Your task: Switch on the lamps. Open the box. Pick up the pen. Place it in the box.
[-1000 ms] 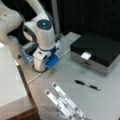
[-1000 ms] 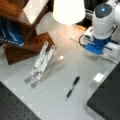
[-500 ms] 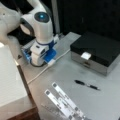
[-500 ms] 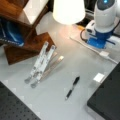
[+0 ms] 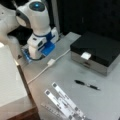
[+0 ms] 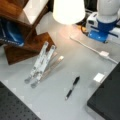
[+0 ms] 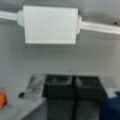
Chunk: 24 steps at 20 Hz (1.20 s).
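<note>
Just above the white switch block (image 7: 50, 24) on the lamp's cable (image 5: 41, 72), the hand (image 7: 73, 93) hovers; in the wrist view its two dark fingers (image 7: 58, 87) are pressed together, side by side, holding nothing. The arm (image 5: 37, 25) leans low over that corner of the bench (image 5: 62, 82). One lamp shade (image 6: 68, 10) glows brightly in a front view, so at least that lamp seems lit.

If the switch is the step in hand, I judge it wants a straight, gentle press with the closed fingertips centred on the block, not on the cable either side, since the block lies loose and could skid.

The box (image 5: 96, 51) sits at a front view's right, lid down, its small white latch (image 5: 85, 55) facing the bench middle. The pen (image 5: 87, 85) lies flat on the bench just in front of the box, apart from it, well away from the hand; it also shows in a front view (image 6: 72, 87) near the box's corner.

Counting: one arm, one hand, one box, one pen, one lamp shade that I can see, one switch block, and three long flat white bars (image 5: 63, 100) fanned out together.
</note>
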Motion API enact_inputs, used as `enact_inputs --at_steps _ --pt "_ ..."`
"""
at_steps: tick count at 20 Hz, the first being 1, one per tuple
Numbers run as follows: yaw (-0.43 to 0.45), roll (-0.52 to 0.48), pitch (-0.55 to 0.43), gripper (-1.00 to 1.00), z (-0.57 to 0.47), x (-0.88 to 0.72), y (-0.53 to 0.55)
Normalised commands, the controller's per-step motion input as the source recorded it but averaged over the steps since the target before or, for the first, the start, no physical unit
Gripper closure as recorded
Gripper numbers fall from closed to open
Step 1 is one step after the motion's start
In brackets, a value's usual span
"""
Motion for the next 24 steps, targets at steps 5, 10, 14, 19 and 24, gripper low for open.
enact_inputs --at_steps 5,10,14,19,24 --pt "-0.046 0.117 -0.158 -1.0 0.05 -0.32 0.08" --pt "-0.075 0.111 -0.103 -1.0 0.05 -0.21 0.13" --pt "-0.081 0.105 -0.068 -1.0 0.02 -0.11 0.13" --pt "-0.079 0.097 -0.019 -1.0 0.1 -0.03 0.12" --pt "-0.101 0.109 0.024 -1.0 0.17 0.09 0.1"
